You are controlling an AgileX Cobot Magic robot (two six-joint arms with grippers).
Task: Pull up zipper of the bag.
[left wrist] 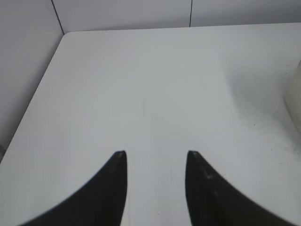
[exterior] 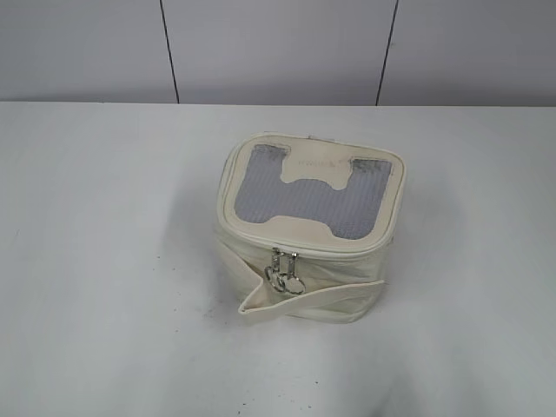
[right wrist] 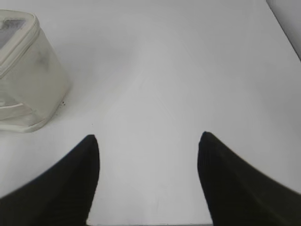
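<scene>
Exterior view: neither arm shows; only the bag (exterior: 306, 233) sits on the white tabletop (exterior: 95, 261), a little right of the middle.
Bag: small, boxy, cream-white, standing upright with its top tipped toward the camera; a grey ribbed H-shaped panel (exterior: 318, 195) fills most of the top.
Zipper: a thin cream track (exterior: 261, 228) runs around the top rim, and two small silver sliders with ring pulls (exterior: 285, 269) hang side by side at the middle of the near face, touching each other.
Strap band: a loose cream band (exterior: 323, 295) wraps the lower body; its left end juts out from the bag in a fold that rests on the tabletop.
Left claw: in the left wrist view the left claw (left wrist: 156, 157) hovers over bare tabletop with its two dark fingers apart and nothing between them; a blurred cream edge of the bag shows at the far right of that view, well apart from the fingertips.
Right claw: in the right wrist view the right claw (right wrist: 148, 141) has its fingers spread wide, gripping nothing; the bag stands at the upper left of that view, apart from the left finger (right wrist: 75, 179).
Backdrop: pale wall panels (exterior: 278, 48) with dark seams rise behind the tabletop.
</scene>
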